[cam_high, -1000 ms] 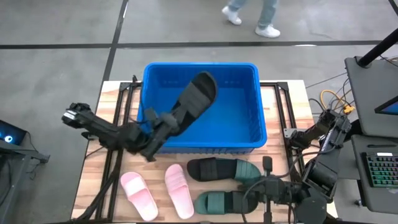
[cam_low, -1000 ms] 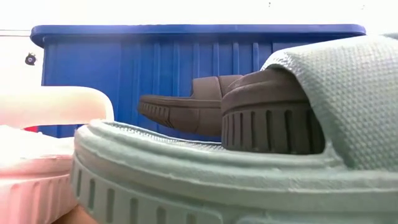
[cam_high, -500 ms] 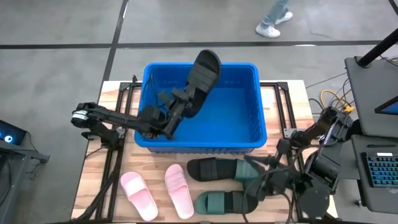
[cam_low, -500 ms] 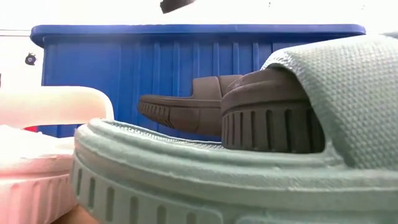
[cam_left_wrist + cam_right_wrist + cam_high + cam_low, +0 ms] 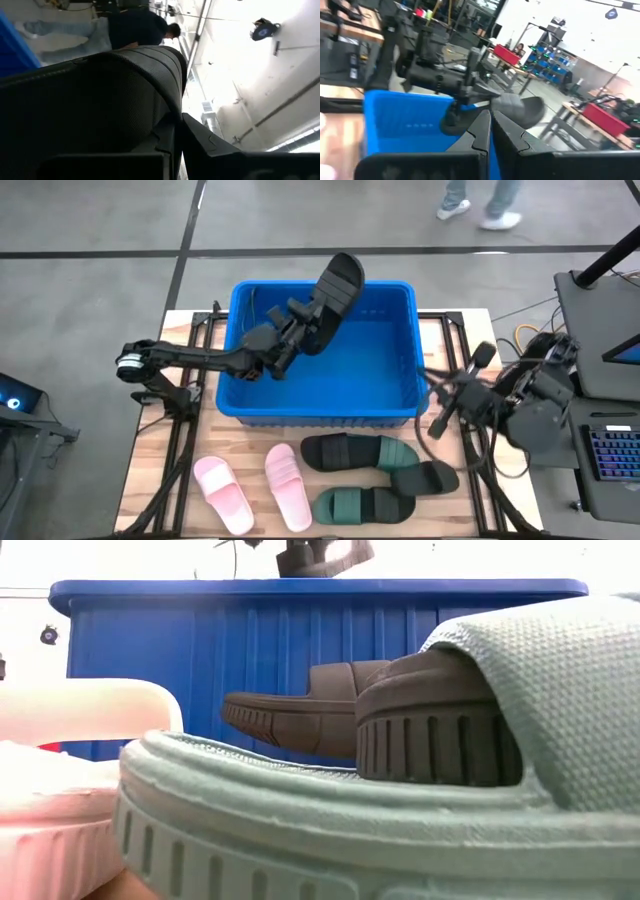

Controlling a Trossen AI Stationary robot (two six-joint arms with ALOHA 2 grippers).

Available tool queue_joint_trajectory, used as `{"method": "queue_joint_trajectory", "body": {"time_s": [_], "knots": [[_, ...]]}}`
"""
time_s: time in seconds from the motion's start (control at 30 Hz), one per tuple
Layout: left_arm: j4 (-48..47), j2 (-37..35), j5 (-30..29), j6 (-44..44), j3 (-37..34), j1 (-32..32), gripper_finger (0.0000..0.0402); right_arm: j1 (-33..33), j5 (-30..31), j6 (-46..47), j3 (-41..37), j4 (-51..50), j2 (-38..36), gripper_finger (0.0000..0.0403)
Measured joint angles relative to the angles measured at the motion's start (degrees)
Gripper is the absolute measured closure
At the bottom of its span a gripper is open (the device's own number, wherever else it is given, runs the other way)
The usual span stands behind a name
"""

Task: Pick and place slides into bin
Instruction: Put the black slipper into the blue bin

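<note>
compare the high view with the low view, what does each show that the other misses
Only the high view shows the left tool holding a black rubber slide sandal above the large bright blue plastic bin, the right tool beside the bin's right wall with its fingers closed, and the person's legs walking beyond the table. Only the low view shows the ribbed sole edge of the dark green slide up close. Both show the bin, the held sandal above its rim, and pink, black and green slides lying in front of it.
</note>
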Motion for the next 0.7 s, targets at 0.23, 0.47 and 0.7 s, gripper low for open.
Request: {"method": "queue_joint_trajectory", "body": {"time_s": [0.23,0.47,0.7], "knots": [[-0.3,0.0,-0.4,-0.6,0.1,1.4,0.0401,-2.7,-1.1,4.2,0.0,-10.3,-1.4,0.0394],[-7.5,3.9,-5.2,4.8,10.7,0.8,0.0401,-4.3,-11.0,13.9,0.0,-20.0,-4.7,0.0394],[-12.1,14.9,-11.8,8.4,25.8,-1.9,0.0401,-3.9,-14.3,11.2,0.0,-29.1,-8.2,0.0394]]}}
